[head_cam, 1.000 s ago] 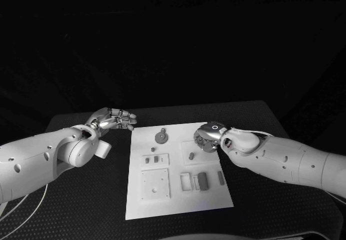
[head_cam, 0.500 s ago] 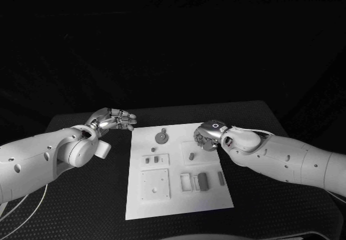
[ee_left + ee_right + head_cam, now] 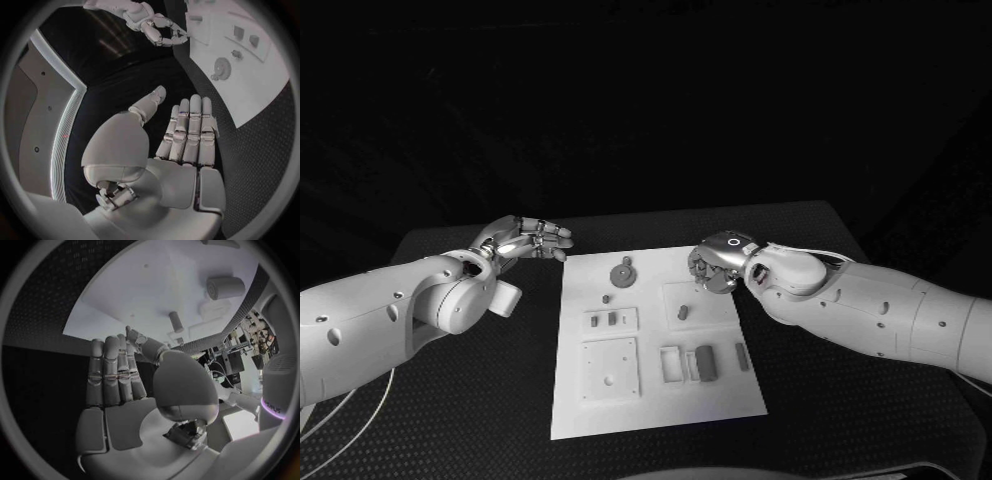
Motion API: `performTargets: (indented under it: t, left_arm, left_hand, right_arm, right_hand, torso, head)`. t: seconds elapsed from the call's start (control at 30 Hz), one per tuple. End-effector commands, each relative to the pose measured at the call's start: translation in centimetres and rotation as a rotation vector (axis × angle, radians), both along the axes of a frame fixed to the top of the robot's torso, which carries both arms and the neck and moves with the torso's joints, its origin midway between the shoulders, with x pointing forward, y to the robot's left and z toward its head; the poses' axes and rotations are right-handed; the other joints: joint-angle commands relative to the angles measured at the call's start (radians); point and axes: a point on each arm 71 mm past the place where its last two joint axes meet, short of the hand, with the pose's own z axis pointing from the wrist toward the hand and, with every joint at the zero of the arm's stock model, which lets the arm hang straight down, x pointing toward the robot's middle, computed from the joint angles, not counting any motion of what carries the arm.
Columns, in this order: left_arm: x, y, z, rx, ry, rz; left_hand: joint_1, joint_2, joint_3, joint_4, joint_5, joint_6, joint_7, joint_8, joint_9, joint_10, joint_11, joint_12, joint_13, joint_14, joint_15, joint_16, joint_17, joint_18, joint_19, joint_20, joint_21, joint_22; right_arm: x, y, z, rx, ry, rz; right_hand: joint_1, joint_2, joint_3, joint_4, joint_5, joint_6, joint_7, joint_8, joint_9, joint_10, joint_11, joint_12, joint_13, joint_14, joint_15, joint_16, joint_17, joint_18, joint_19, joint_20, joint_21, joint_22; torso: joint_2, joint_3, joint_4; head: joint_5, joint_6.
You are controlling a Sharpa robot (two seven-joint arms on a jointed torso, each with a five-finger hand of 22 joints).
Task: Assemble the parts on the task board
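The white task board (image 3: pixel 661 405) lies in the middle of the table. On it are a round grey piece with a tab (image 3: pixel 625 272), a small oblong part (image 3: pixel 684 312), a square plate (image 3: pixel 610 366) and rectangular parts (image 3: pixel 705 362) near the front. My left hand (image 3: pixel 525 240) hovers off the board's far left corner; its fingers are straight with nothing in them (image 3: pixel 181 140). My right hand (image 3: pixel 718 268) hangs over the board's far right part, fingers curled in toward the thumb and palm bare (image 3: pixel 125 390). Beyond its fingertips lie a peg (image 3: pixel 177 321) and a cylinder (image 3: pixel 225 287).
The black table (image 3: pixel 473 400) surrounds the board on all sides. The left wrist view shows the right hand (image 3: pixel 160 31) above the board (image 3: pixel 262 75) and the round piece (image 3: pixel 220 67).
My right forearm has shifted slightly toward the far side and the hand has turned a little over the board. The left hand and the parts have stayed put.
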Motion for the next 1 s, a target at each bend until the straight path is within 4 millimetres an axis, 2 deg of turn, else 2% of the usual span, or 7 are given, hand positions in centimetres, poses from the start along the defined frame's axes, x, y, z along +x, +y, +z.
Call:
performTargets:
  t: [0.03, 0.23, 0.5, 0.7, 0.87, 1.0]
  left_arm:
    - [0.0, -0.2, 0.1, -0.010, 0.000, -0.015]
    - [0.0, -0.3, 0.1, -0.011, 0.000, -0.015]
    - [0.0, -0.2, 0.2, -0.010, -0.004, -0.012]
    - [0.0, -0.2, 0.2, -0.010, -0.007, -0.009]
    - [0.1, -0.3, 0.2, -0.011, -0.012, -0.006]
    - [0.2, -0.3, 0.2, -0.009, -0.013, -0.003]
  left_hand:
    - [-0.007, 0.002, -0.007, 0.001, 0.004, -0.008, -0.002, 0.000, -0.002, -0.007, -0.002, 0.001, -0.002, 0.006, 0.000, -0.004, 0.002, 0.005, 0.000, 0.003, 0.000, -0.002]
    - [-0.007, 0.001, -0.007, 0.001, 0.004, -0.008, -0.002, 0.000, -0.002, -0.007, -0.002, 0.001, -0.002, 0.006, 0.000, -0.004, 0.002, 0.005, 0.000, 0.003, 0.000, -0.002]
    - [-0.006, 0.002, -0.008, 0.001, 0.004, -0.008, -0.002, 0.000, -0.002, -0.007, -0.002, 0.001, -0.002, 0.006, 0.000, -0.005, 0.003, 0.005, 0.000, 0.003, 0.000, -0.003]
    - [-0.006, 0.001, -0.008, 0.001, 0.004, -0.008, -0.002, 0.000, -0.002, -0.007, -0.002, 0.001, -0.002, 0.006, 0.000, -0.006, 0.004, 0.005, 0.000, 0.003, 0.000, -0.004]
    - [-0.006, 0.001, -0.008, 0.001, 0.004, -0.008, -0.002, 0.001, -0.002, -0.007, -0.002, 0.001, -0.002, 0.006, 0.000, -0.006, 0.005, 0.005, 0.000, 0.003, 0.000, -0.004]
    - [-0.006, 0.001, -0.008, 0.001, 0.004, -0.008, -0.002, 0.001, -0.002, -0.007, -0.002, 0.001, -0.002, 0.006, 0.000, -0.007, 0.005, 0.005, 0.000, 0.003, 0.000, -0.005]
  right_arm:
    - [-0.1, 0.2, 0.4, 0.002, 0.019, -0.004]
    - [-0.8, 1.4, 1.3, 0.036, 0.014, 0.026]
    - [-2.9, 5.9, 2.4, 0.085, 0.010, 0.145]
    - [-4.0, 8.7, 2.9, 0.118, 0.017, 0.214]
    - [-4.8, 10.4, 2.6, 0.135, 0.033, 0.253]
    - [-5.4, 11.8, 1.6, 0.110, 0.030, 0.293]
  right_hand:
    - [-0.012, 0.001, 0.006, -0.001, 0.002, 0.006, -0.001, 0.002, 0.001, 0.009, 0.001, -0.003, 0.001, 0.007, -0.002, 0.005, 0.002, 0.014, 0.009, -0.001, 0.003, 0.002]
    - [-0.013, 0.001, 0.006, -0.001, 0.002, 0.006, -0.001, 0.002, 0.001, 0.009, 0.001, -0.003, 0.001, 0.007, -0.002, 0.005, 0.002, 0.014, 0.009, -0.001, 0.003, 0.002]
    - [-0.013, 0.002, 0.006, -0.001, 0.002, 0.005, -0.001, 0.002, 0.002, 0.009, 0.001, -0.003, 0.002, 0.007, -0.002, 0.005, 0.002, 0.014, 0.009, -0.001, 0.003, 0.002]
    - [-0.014, 0.002, 0.007, -0.001, 0.002, 0.005, -0.001, 0.002, 0.002, 0.009, 0.001, -0.004, 0.002, 0.007, -0.002, 0.004, 0.002, 0.014, 0.009, -0.002, 0.003, 0.002]
    - [-0.015, 0.004, 0.008, -0.002, 0.002, 0.004, -0.001, 0.002, 0.002, 0.008, 0.001, -0.005, 0.002, 0.007, -0.001, 0.003, 0.001, 0.014, 0.010, -0.002, 0.003, 0.002]
    - [-0.015, 0.004, 0.008, -0.002, 0.002, 0.003, -0.001, 0.002, 0.003, 0.007, 0.002, -0.005, 0.003, 0.007, -0.001, 0.003, 0.001, 0.014, 0.010, -0.002, 0.003, 0.001]
  torso:
    - [0.000, -0.0003, -0.0011]
    - [0.000, -0.0006, -0.0009]
    - [0.000, -0.0001, 0.0015]
    - [0.000, -0.0011, 0.0008]
    - [-0.001, -0.0046, 0.0023]
    - [-0.001, -0.0030, 0.0012]
  head:
    - [0.002, -0.001]
    - [0.006, -0.001]
    - [0.041, -0.002]
    - [0.055, -0.008]
    - [0.068, -0.008]
    - [0.091, -0.012]
